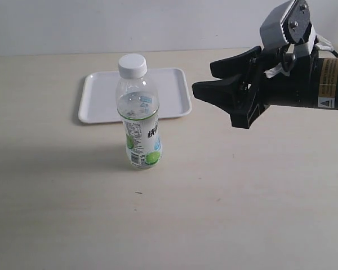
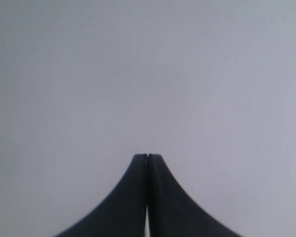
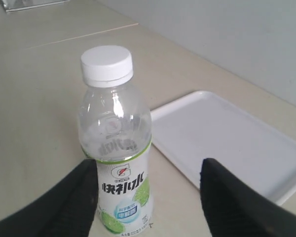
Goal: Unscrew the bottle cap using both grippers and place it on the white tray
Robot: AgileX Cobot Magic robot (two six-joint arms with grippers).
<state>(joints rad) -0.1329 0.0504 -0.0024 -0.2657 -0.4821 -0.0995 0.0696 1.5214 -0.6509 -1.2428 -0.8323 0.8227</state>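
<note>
The clear bottle (image 1: 141,126) with its lime label stands upright on the table, its white bottle cap (image 1: 132,66) screwed on top. Behind it lies the white tray (image 1: 169,95), with nothing on it. My right gripper (image 1: 205,79) hovers open to the right of the bottle, well apart from it, jaws pointing towards it. In the right wrist view the bottle (image 3: 121,168) and bottle cap (image 3: 107,64) sit ahead of the spread fingers (image 3: 227,197), with the tray (image 3: 227,138) beyond. My left gripper (image 2: 147,157) is shut on nothing and faces only a blank grey surface.
The beige tabletop (image 1: 231,197) stretches round the bottle. A pale wall (image 1: 158,22) runs behind the table's far edge. The left arm does not show in the exterior view.
</note>
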